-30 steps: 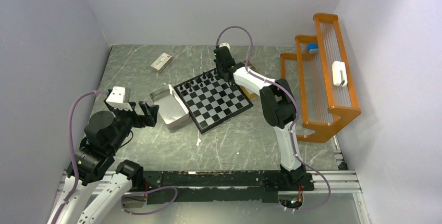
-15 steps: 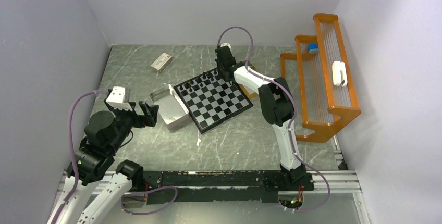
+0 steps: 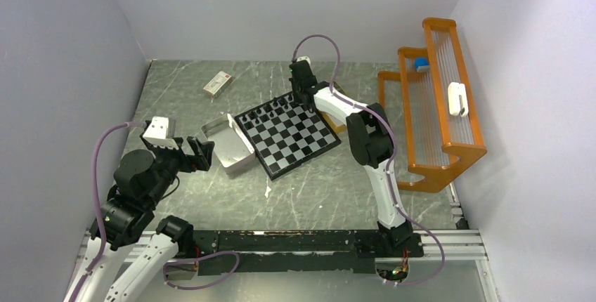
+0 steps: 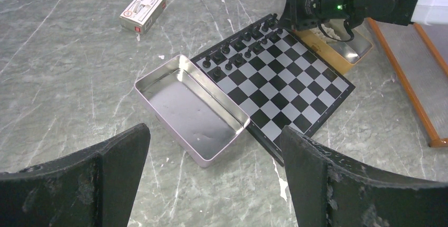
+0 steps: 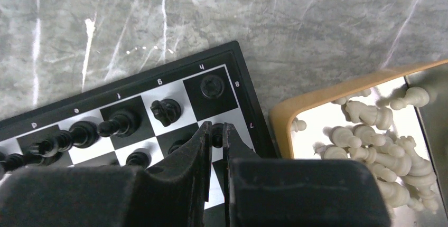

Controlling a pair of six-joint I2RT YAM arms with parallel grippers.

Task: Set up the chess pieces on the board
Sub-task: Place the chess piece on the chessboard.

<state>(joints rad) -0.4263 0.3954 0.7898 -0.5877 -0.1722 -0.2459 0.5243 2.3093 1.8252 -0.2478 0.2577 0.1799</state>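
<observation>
Place: robot lab cell
Walls: plain white panels, 9, 12 and 3 o'clock
Surface: grey marbled table
Mount: metal rail, 6 o'clock, with arm bases

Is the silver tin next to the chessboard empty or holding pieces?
Empty. In the left wrist view the tin has a bare, shiny floor with nothing on it; the black pieces stand on the board.

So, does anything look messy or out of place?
The chessboard sits skewed to the table's edges, and the cream-white chessmen lie jumbled in the tan tray beside it, none standing on the board.
</observation>
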